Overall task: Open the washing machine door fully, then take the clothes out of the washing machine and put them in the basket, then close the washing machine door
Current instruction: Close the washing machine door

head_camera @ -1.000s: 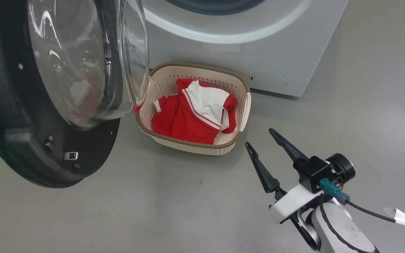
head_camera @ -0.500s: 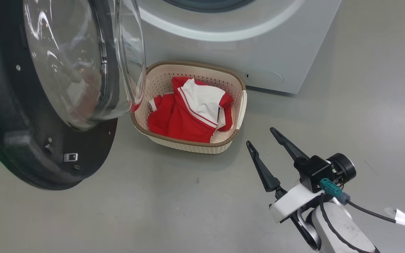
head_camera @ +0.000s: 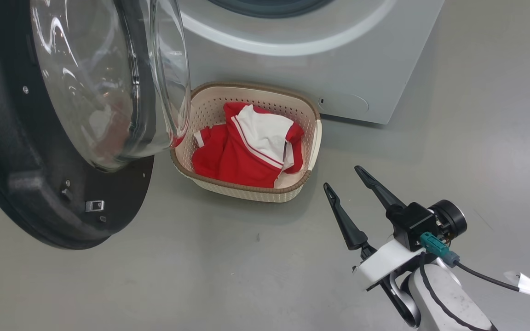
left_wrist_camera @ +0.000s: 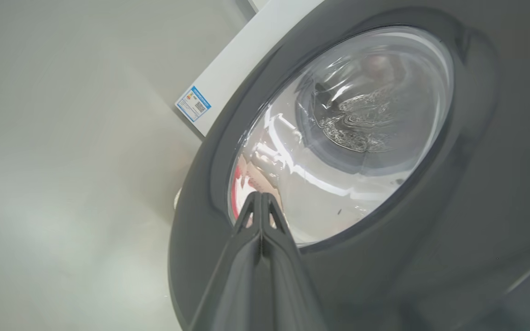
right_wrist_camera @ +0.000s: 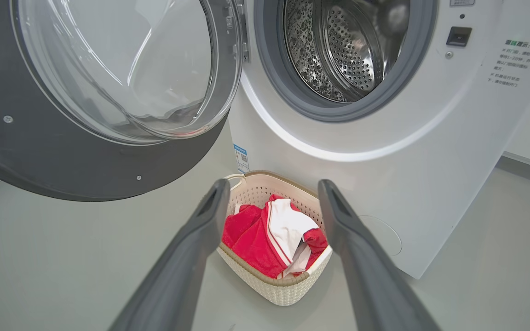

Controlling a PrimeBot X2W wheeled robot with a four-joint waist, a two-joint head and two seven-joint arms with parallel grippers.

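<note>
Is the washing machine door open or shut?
Open. The door stands wide of the washing machine, and the steel drum shows through the opening.

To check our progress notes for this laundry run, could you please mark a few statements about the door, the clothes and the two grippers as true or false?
1. The clothes lie inside the basket. True.
2. The washing machine door is shut. False: it stands open, leaving the drum exposed.
3. The right gripper is open and empty. True.
4. The left gripper is open. False: its fingers are pressed together, pointing at the door.
5. A red garment lies in the drum. False: the part of the drum in view is bare steel.
</note>
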